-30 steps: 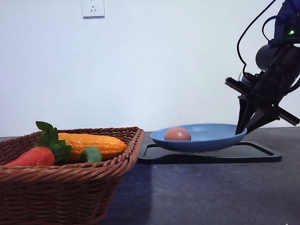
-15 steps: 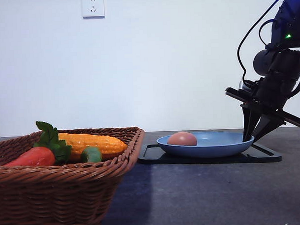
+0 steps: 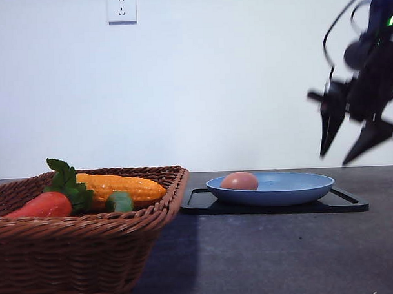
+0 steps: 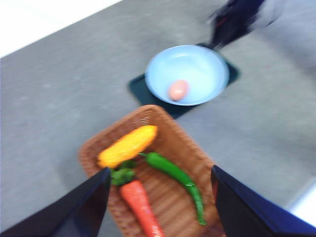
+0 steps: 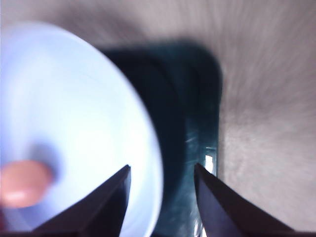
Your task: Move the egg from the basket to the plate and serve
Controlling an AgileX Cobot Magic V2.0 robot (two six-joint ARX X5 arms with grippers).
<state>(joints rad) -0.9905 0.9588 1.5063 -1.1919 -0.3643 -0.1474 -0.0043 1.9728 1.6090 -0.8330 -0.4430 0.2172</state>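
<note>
A small pinkish-brown oval egg (image 3: 239, 181) lies inside a wide, shallow blue round plate (image 3: 295, 192), toward the side nearest a large brown woven wicker basket (image 3: 90, 254). The plate sits on a flat black rectangular tray (image 3: 344, 204) on the dark grey desk (image 3: 284, 253). The right end effector (image 3: 346, 149) hangs in the air above the plate's far rim, fingers spread and holding nothing, clear of both plate and tray. The left end effector (image 4: 159, 183), also spread and empty, hovers high over the basket, which holds a yellow corn cob (image 3: 120, 186), a red-orange carrot with green leaves (image 3: 45, 204) and a long green pepper (image 4: 177, 178).

With the egg out of the basket and on the plate, the transfer looks complete and serving appears to be the step in hand; whether the plate already stands at its serving place cannot be judged. Both wrist views and the right arm are motion-blurred, and the front view cuts off the basket's near corner.
</note>
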